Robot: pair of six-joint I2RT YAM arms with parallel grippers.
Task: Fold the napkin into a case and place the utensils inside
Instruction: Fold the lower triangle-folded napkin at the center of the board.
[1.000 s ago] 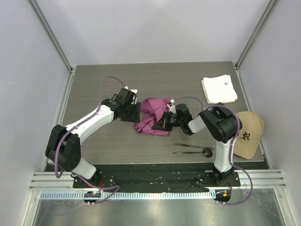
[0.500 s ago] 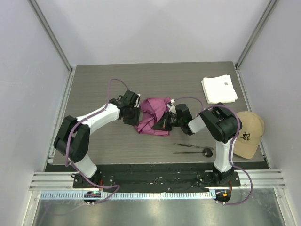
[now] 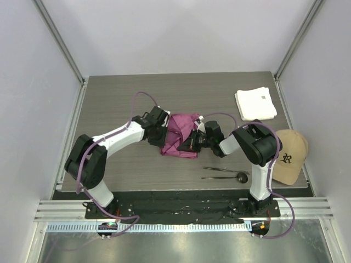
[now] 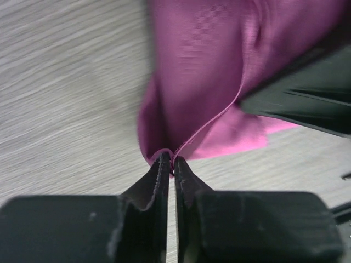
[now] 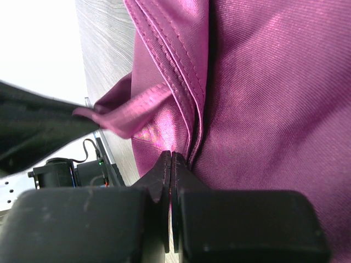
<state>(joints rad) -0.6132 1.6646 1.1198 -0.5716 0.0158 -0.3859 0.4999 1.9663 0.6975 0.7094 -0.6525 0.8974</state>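
**While both grippers pinch the napkin (image 3: pixel 180 135), the fold's only half done**

Top view: it's bunched mid-bench, long axis slanting from the far edge toward the near-left corner. The utensils (image 3: pixel 225 173) lie loose along the near edge, spoon head toward the right edge.

Left wrist: the left gripper (image 4: pixel 171 164) is clamped on a cloth fold.

Right wrist: the right gripper (image 5: pixel 171 159) is clenched on the layers just below the hems.

My guess for the next move: draw it flat and narrow.

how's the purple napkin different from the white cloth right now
The napkin is magenta and rumpled; the white cloth is neatly folded. The napkin is pinched by the left gripper and the right gripper; the white cloth lies untouched near the far right corner. The white cloth bears a small tag; the napkin looks plain. Both are soft cloth.
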